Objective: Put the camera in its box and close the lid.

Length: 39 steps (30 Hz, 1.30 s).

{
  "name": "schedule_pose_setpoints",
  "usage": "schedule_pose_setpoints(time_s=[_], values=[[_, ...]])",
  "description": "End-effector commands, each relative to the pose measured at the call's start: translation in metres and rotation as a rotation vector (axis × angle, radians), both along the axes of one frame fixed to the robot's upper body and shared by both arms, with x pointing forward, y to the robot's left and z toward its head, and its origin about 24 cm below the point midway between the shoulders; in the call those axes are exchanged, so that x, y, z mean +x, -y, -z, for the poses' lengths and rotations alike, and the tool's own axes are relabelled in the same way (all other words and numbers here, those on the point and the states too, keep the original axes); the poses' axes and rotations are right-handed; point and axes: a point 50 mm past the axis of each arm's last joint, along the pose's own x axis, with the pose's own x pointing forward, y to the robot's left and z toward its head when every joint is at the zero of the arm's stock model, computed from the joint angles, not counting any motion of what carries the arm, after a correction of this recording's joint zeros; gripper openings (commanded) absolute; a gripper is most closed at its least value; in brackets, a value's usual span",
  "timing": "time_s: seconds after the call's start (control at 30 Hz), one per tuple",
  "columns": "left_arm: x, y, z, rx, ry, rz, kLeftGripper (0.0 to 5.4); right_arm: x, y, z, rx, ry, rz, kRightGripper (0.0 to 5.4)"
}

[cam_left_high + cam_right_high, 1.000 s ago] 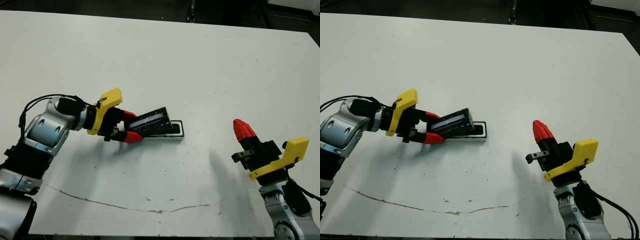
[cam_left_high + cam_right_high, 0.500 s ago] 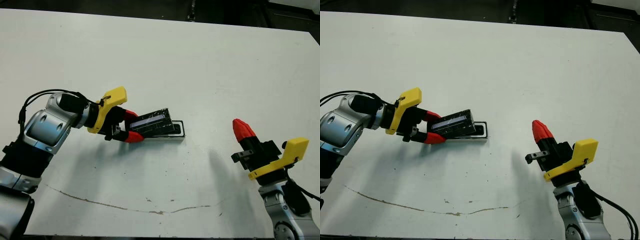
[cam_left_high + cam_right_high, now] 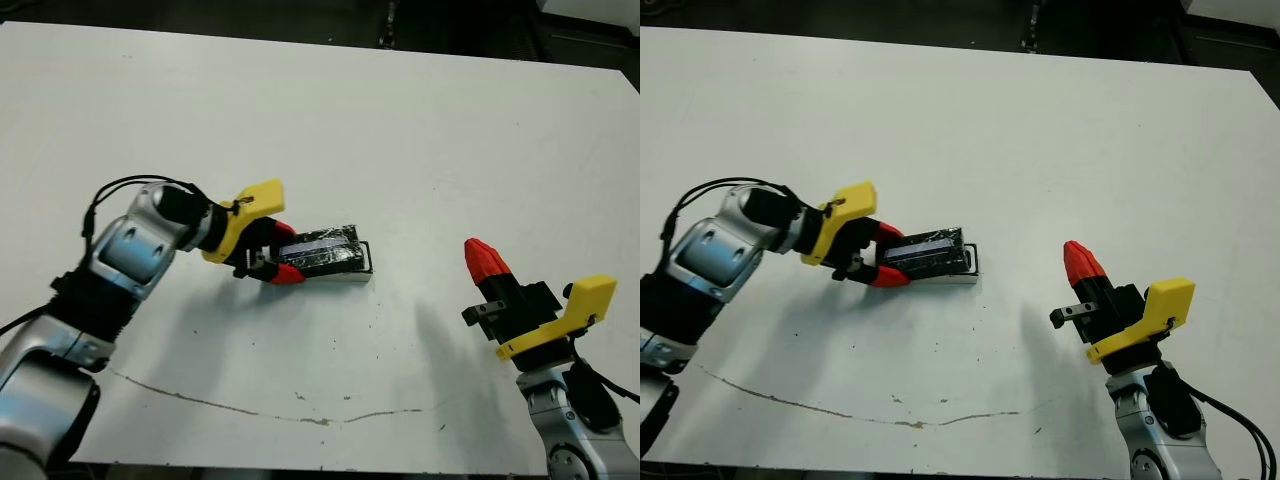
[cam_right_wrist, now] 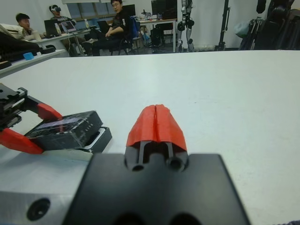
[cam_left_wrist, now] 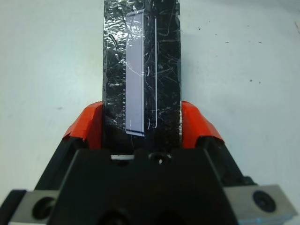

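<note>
My left gripper (image 3: 285, 253) is shut on the lid (image 3: 322, 249), a black crinkled panel with a pale strip, gripping its near end. The lid lies almost flat over the box (image 3: 364, 264), of which the dark rim at the right end and the white front side show. In the left wrist view the lid (image 5: 140, 70) runs straight out between the red fingers (image 5: 90, 124). The camera is hidden. My right gripper (image 3: 482, 258) is shut on nothing, raised above the table well to the right of the box. The right wrist view shows the lid (image 4: 65, 129) and box (image 4: 101, 139) off to one side.
A thin brown scratch (image 3: 250, 410) crosses the white table near its front edge. Beyond the table's far edge the floor is dark. People (image 4: 115, 26) sit at desks far behind the table in the right wrist view.
My left gripper has moved right, toward the box, and lowered the lid from a steep tilt to nearly flat on the box. The right arm has stayed still.
</note>
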Motion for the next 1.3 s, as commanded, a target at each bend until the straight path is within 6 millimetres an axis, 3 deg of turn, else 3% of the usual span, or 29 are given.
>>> schedule_pose_setpoints(time_s=[0.03,0.47,0.73,1.2,1.3], values=[[-0.008,0.022,0.025,-0.016,-0.085,0.055,3.17,-0.002,0.002,0.003,-0.002,-0.020,0.009,0.00],[-0.003,0.052,0.026,-0.029,-0.067,0.182,3.17,-0.002,0.002,0.003,0.001,-0.031,0.017,0.00],[-0.003,0.061,0.024,0.006,-0.016,0.166,3.17,-0.003,0.001,0.003,0.008,-0.037,0.019,0.00],[0.004,0.038,0.018,0.012,0.065,0.168,5.20,-0.003,0.001,0.003,0.001,-0.033,0.016,0.00],[0.004,0.031,0.019,0.002,0.057,0.142,5.39,-0.003,0.001,0.002,-0.004,-0.037,0.017,0.00]])
